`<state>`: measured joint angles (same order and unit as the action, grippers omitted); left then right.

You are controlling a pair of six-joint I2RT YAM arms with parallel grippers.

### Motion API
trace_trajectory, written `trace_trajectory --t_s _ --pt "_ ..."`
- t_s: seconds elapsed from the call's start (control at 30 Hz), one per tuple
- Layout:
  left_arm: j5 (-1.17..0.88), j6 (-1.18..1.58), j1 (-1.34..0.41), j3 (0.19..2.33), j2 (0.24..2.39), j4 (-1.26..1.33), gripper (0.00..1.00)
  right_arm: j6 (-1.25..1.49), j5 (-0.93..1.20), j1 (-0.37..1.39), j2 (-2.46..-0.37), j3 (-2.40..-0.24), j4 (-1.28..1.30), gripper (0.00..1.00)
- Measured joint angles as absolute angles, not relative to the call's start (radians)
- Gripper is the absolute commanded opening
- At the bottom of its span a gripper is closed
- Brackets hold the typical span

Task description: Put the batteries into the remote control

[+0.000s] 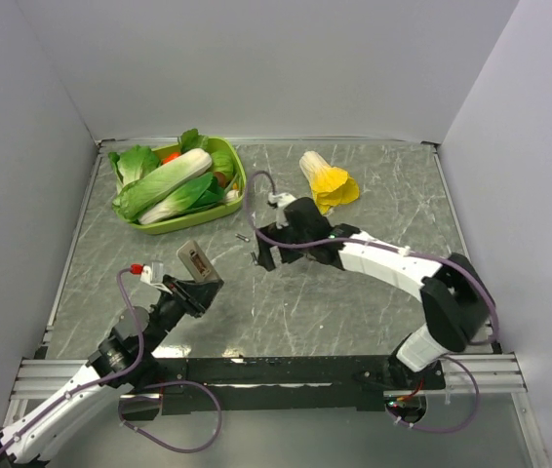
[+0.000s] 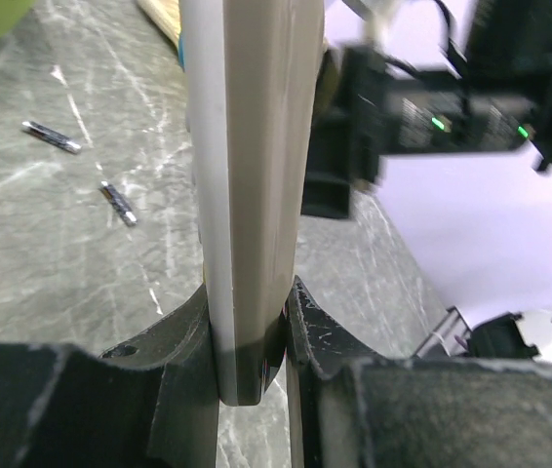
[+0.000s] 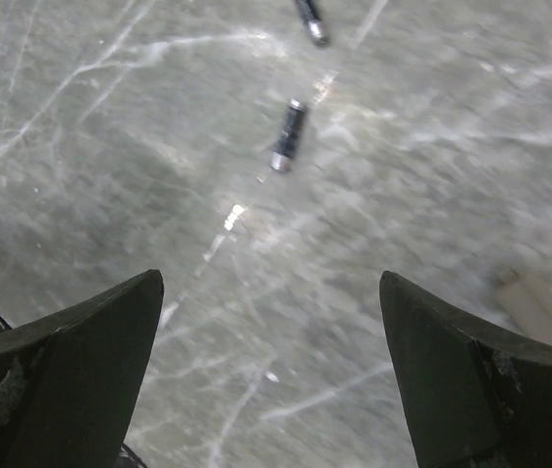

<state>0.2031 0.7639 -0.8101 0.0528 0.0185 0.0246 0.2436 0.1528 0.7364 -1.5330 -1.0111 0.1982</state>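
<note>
Holding the remote control (image 2: 252,195) on end, pinched at its lower end in my left pincer (image 2: 252,317), I hang my right pincer (image 3: 268,283) spread wide over the table (image 3: 110,146), both batteries (image 3: 289,135) lying just ahead. Closing off-centre could roll one away across the smooth stone. No readable writing anywhere.

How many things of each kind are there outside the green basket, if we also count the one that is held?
Batteries: 2
Remote control: 1
Yellow toy cabbage: 1
Battery cover: 1
Total: 5
</note>
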Motion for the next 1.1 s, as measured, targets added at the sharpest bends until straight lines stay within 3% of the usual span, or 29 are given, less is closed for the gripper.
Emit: trace_trajectory --t_s 0.33,0.7,1.0,1.1 --pt "0.136 0.761 -0.810 0.052 0.010 0.019 0.01 0.270 0.005 0.837 -1.818 -1.246 0.273 0.49" --pt "0.101 0.760 -0.810 0.052 0.018 0.030 0.01 0.284 -0.072 0.865 -1.938 -1.303 0.296 0.35" --pt "0.088 0.760 -0.810 0.052 0.033 0.050 0.02 0.291 -0.103 0.869 -2.001 -1.340 0.297 0.34" --pt "0.079 0.761 -0.810 0.052 0.039 0.056 0.01 0.291 -0.109 0.872 -2.003 -1.344 0.299 0.29"
